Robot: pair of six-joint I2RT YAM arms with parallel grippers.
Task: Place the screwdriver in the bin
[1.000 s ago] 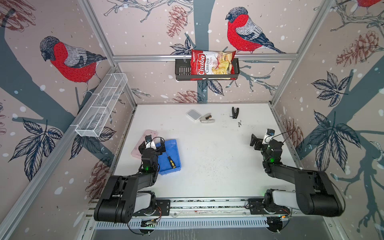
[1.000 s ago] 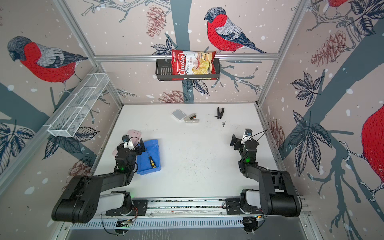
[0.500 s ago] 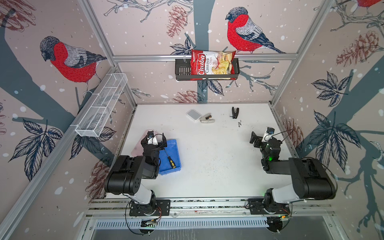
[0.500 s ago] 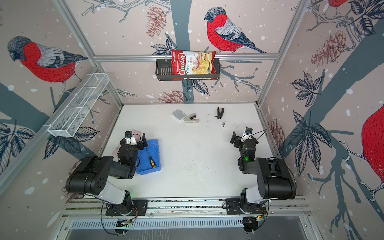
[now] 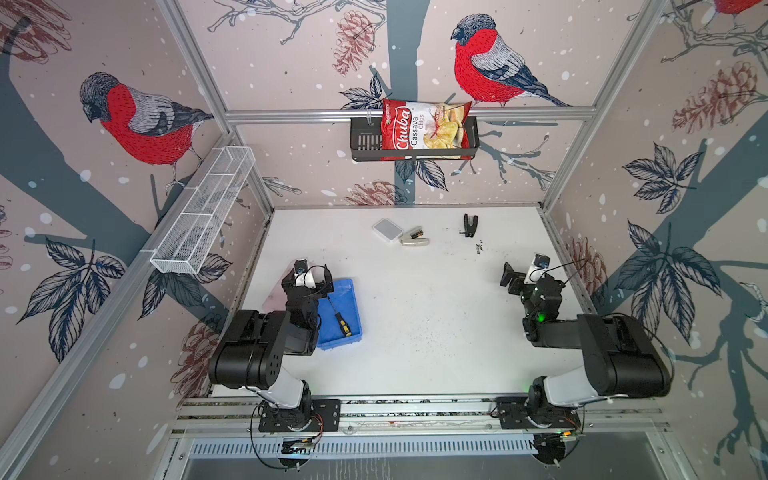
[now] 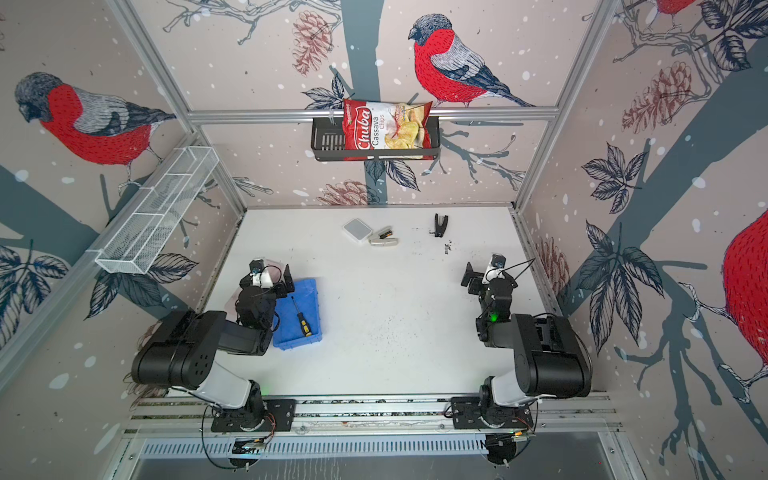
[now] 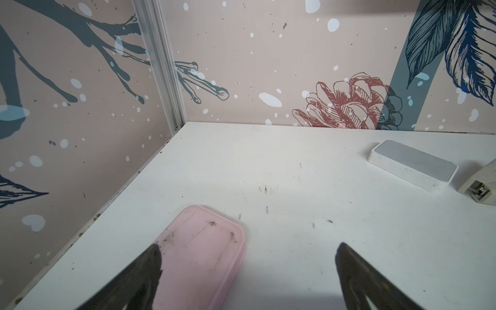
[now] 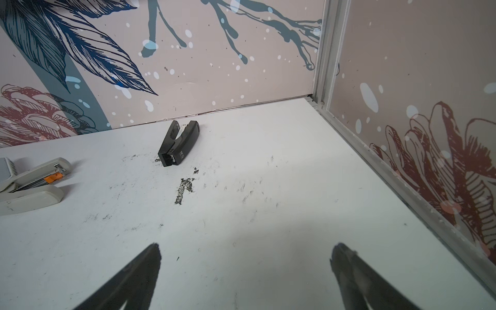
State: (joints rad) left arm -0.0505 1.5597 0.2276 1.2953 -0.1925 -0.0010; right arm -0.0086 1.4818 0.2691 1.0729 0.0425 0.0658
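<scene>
The screwdriver, black-handled with yellow accents, lies loose inside the blue bin at the table's left, as both top views show. My left gripper hovers open at the bin's far left corner, holding nothing. In the left wrist view the left gripper stands wide over the pink case and bare table; bin and screwdriver are out of that view. My right gripper is open and empty over the table's right side.
A white box, a beige stapler and a black clip-like tool lie near the back wall. A wire mesh basket hangs on the left wall, and a black shelf with a chips bag on the back wall.
Both arms' elbows have moved forward and inward, away from the base rail. The grippers stay open almost where they were. The screwdriver has not moved in the bin.
</scene>
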